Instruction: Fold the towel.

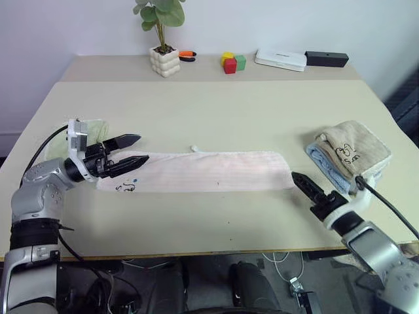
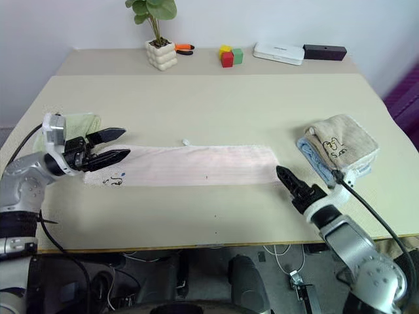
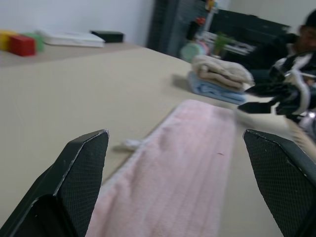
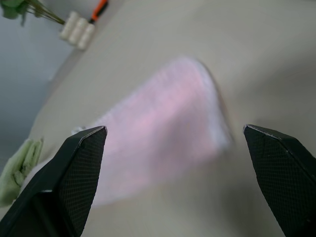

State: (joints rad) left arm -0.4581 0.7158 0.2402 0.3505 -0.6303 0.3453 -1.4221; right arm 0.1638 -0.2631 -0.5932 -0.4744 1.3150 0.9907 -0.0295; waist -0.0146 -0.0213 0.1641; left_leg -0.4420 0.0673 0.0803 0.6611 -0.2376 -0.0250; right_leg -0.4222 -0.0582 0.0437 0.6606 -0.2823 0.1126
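Towel (image 1: 196,171) lies on the bench (image 1: 216,111) as one long narrow strip running between our two tools, so we judge that a first lengthwise fold is already in place: the strip looks doubled, its edges fairly even, a small loop (image 1: 194,148) poking out along the far edge and a small dark mark (image 1: 126,188) near the end by our left tool. The left tool (image 1: 135,149) hovers over that end with its two black fingers spread wide and nothing between them; in its wrist view the pink cloth runs away from under the open fingers toward the other arm. The right tool (image 1: 302,183) sits just off the opposite end, near the bench's front edge, also spread wide and empty, with the towel ahead of it in its wrist view. Just beyond it rests a beige towel (image 1: 353,149) stacked on a blue one (image 1: 322,161), and a green towel (image 1: 91,127) lies behind the left tool. What we think is left is bringing one short end over to the other, perhaps more than once, then flattening the result.
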